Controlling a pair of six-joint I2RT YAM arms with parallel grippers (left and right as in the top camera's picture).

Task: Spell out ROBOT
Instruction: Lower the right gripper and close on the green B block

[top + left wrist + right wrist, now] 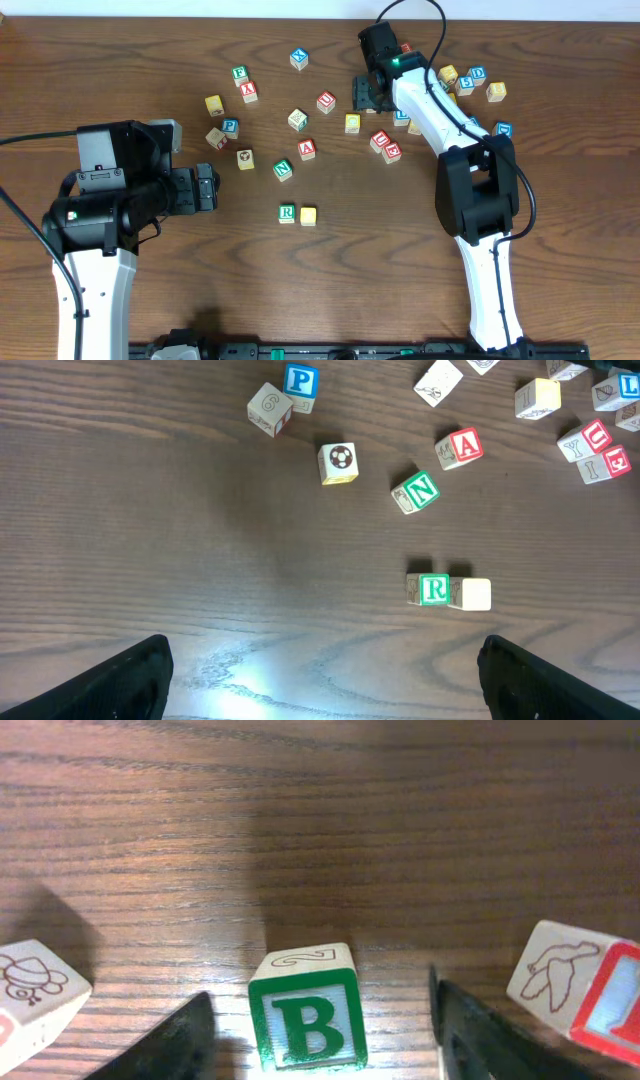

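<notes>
A green R cube (287, 213) (434, 589) lies near the table's middle, and a pale yellow cube (308, 215) (473, 593) touches its right side. The green B cube (307, 1015) stands on the wood between the fingers of my right gripper (315, 1040) (367, 95). There is a gap on each side of it, so the gripper is open and not gripping. The overhead view does not show the B cube under that gripper. My left gripper (207, 188) (325, 680) hangs wide open over bare wood, left of the R cube. I cannot pick out a T cube.
Loose cubes are scattered across the far half: N (283, 170), A (307, 150), P (230, 126), a yellow one (352, 123), and red-lettered ones (386, 147). In the right wrist view a picture cube (35, 985) lies to the left and a red-edged cube (590, 990) close on the right.
</notes>
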